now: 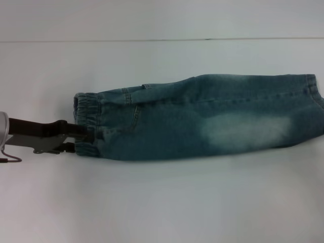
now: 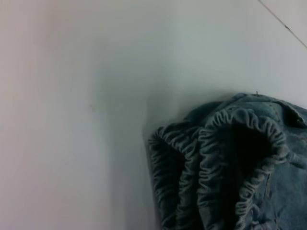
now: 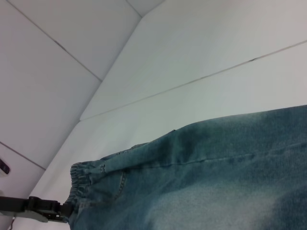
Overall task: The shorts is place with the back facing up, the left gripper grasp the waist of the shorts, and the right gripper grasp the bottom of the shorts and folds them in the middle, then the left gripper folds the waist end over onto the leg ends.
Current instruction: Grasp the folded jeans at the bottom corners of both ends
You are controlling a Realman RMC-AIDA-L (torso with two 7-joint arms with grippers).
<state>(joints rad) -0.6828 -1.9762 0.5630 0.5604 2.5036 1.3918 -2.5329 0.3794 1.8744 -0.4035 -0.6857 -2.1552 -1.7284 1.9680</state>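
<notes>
White table [image 1: 162, 202]: left gripper [image 1: 87, 136] clamps shorts [image 1: 202, 124] waist [image 1: 85, 124]

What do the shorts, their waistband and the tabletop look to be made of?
The shorts: washed blue-green denim, judging by the twill look, seams and a pale faded patch. The waist of the shorts: the same cloth gathered, probably over elastic, given the ruffled ridges; the left gripper is at it. The table: a smooth matte white surface, material unclear.
</notes>
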